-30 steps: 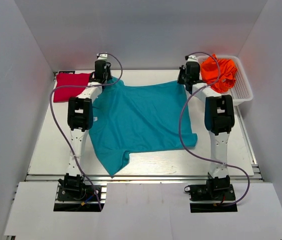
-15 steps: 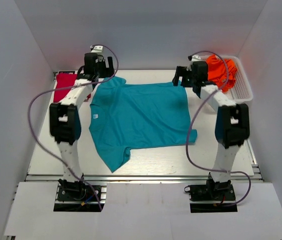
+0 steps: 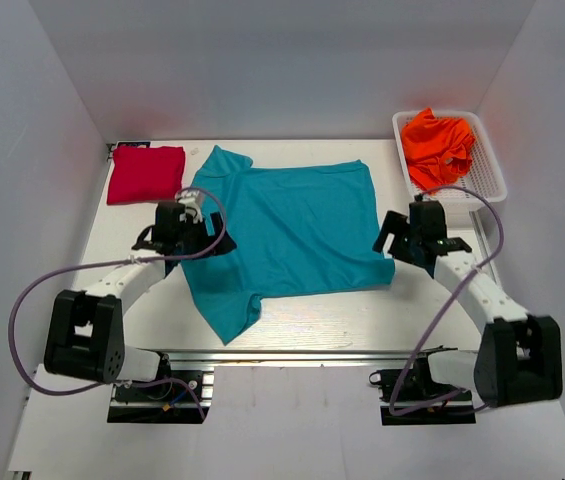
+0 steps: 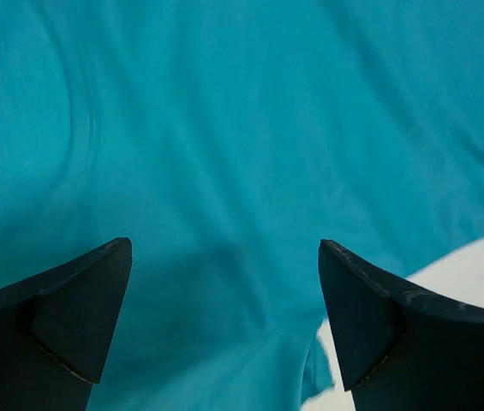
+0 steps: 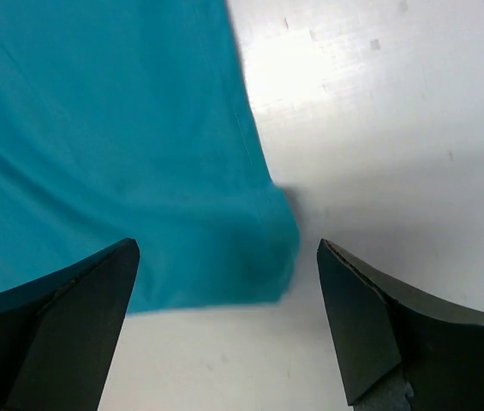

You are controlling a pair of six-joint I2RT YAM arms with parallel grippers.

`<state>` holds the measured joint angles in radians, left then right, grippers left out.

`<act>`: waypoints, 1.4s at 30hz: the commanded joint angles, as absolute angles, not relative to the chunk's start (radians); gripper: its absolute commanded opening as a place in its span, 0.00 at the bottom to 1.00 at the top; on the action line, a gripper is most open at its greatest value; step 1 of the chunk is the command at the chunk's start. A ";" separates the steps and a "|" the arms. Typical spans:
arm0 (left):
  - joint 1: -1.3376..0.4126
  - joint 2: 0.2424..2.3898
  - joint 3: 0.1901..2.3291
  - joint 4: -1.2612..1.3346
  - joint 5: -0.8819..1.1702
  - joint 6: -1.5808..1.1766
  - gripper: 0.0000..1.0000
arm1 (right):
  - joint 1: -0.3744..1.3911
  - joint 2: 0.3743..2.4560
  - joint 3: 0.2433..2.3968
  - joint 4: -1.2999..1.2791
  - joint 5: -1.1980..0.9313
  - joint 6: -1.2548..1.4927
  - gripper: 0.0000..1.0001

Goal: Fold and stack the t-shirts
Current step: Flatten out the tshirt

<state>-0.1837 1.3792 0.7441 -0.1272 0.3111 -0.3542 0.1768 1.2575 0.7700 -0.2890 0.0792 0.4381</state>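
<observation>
Teal tee (image 3: 292, 235) lies flat as left gripper (image 4: 224, 330) and right gripper (image 5: 224, 321) hang empty over it.
The tee is spread unfolded mid-table (image 3: 302, 318), with a folded red tee (image 3: 146, 174) at the far left and an orange tee (image 3: 440, 140) bunched in the basket (image 3: 489, 182). Both jaws gape wide, one over the tee's left edge, one over its near-right corner. Folding appears about to start: each must drop and pinch an edge.

White arms (image 3: 127, 280) with boxy black joint housings (image 3: 87, 335) (jaws black too) trail lilac cables (image 3: 20, 305).
</observation>
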 commanded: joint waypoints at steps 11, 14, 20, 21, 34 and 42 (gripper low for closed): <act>-0.183 1.275 0.693 -0.089 0.249 -0.365 1.00 | 0.207 1.103 0.726 -0.805 0.241 0.489 0.90; -0.173 1.310 0.693 -0.089 0.249 -0.365 1.00 | 0.238 1.163 0.709 -0.772 0.249 0.497 0.90; -0.173 1.331 0.690 -0.112 0.224 -0.354 1.00 | 0.278 1.324 0.690 -0.625 0.334 0.520 0.90; -0.173 1.331 0.690 -0.112 0.224 -0.354 1.00 | 0.281 1.328 0.683 -0.602 0.328 0.523 0.90; -0.164 1.388 0.692 -0.156 0.190 -0.333 1.00 | 0.293 1.407 0.692 -0.247 0.267 0.430 0.29; -0.164 1.388 0.683 -0.147 0.184 -0.324 1.00 | 0.328 1.411 0.805 -0.357 0.252 0.284 0.00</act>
